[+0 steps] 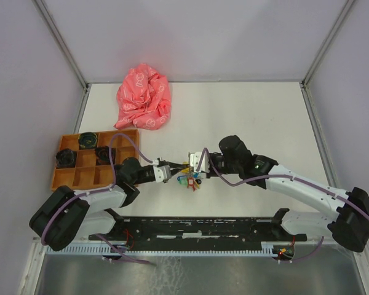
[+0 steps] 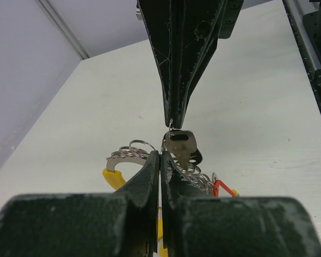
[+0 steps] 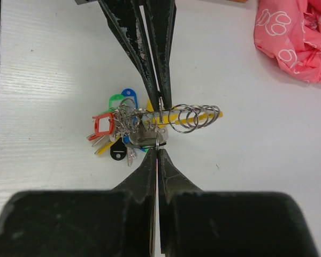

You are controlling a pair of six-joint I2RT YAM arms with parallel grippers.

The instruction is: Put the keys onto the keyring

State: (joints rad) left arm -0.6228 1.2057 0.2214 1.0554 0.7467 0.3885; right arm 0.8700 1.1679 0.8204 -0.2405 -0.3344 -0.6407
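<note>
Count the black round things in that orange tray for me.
3 black things: far side of the tray, its left edge, near its middle. Others may be hidden.

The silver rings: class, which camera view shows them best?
The right wrist view: the silver rings form a clear, unblocked chain. The left wrist view hides some behind its tool; the top view, a tiny cluster.

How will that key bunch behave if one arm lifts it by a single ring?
Likely floppy: the key bunch is loose keys, plastic tags and linked rings, so it should dangle and swing. Probably slippery: thin shiny wire. Unlikely to roll: flat tags stick out.
</note>
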